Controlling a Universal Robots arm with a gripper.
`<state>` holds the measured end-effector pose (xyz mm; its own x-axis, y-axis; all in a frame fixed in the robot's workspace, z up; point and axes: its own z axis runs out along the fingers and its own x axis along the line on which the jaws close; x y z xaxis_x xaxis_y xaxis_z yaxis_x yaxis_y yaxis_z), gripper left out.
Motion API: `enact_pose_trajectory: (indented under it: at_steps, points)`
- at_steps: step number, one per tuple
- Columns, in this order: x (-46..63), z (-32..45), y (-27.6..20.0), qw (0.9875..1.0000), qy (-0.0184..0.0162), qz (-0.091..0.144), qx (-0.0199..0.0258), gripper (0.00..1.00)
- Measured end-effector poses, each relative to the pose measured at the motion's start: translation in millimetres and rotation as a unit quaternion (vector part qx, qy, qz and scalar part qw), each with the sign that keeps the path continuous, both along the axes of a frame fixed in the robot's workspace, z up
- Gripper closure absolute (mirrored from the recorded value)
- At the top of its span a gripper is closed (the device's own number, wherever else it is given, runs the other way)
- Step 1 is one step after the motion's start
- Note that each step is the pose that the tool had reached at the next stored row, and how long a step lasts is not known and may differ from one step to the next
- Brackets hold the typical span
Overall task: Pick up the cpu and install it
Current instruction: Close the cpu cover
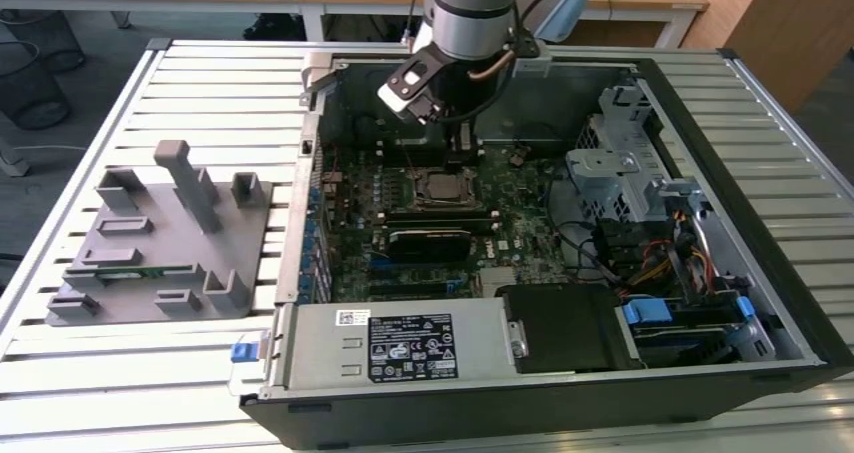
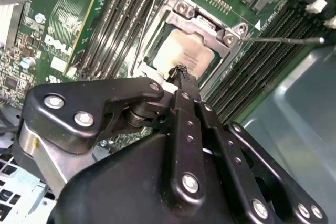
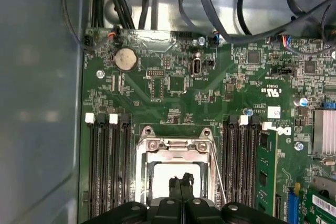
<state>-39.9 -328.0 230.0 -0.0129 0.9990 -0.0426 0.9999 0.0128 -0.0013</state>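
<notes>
The cpu (image 2: 187, 53) lies flat in the motherboard's socket, its silvery top showing inside the metal frame (image 2: 206, 22). In the first wrist view the cpu (image 3: 161, 179) sits just past my fingertips. My gripper (image 2: 181, 72) hovers right over the cpu's edge with its black fingers pressed together and nothing between them. In the exterior view the gripper (image 1: 458, 141) hangs inside the open computer case, just behind the socket holding the cpu (image 1: 442, 186). A thin socket lever (image 3: 217, 171) runs along one side of the frame.
Black memory slots (image 3: 107, 166) flank the socket, and a green memory stick (image 3: 265, 174) stands in one. A grey fixture tray (image 1: 154, 243) sits at the exterior view's left. The power supply (image 1: 394, 345), drive cage (image 1: 621, 168) and cables (image 1: 641, 263) crowd the case.
</notes>
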Motion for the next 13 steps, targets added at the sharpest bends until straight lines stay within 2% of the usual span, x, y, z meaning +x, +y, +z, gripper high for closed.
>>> enact_pose_trajectory:
  at_steps: [5,7,13]
  points:
    - [-5.0,-4.8,-3.9,1.0000,0.0000,0.002,0.0001,0.89]
    - [-8.6,-5.9,-4.2,1.0000,0.0001,0.005,0.0001,0.89]
    - [-9.4,-6.5,-4.2,1.0000,0.0001,0.006,0.0000,0.89]
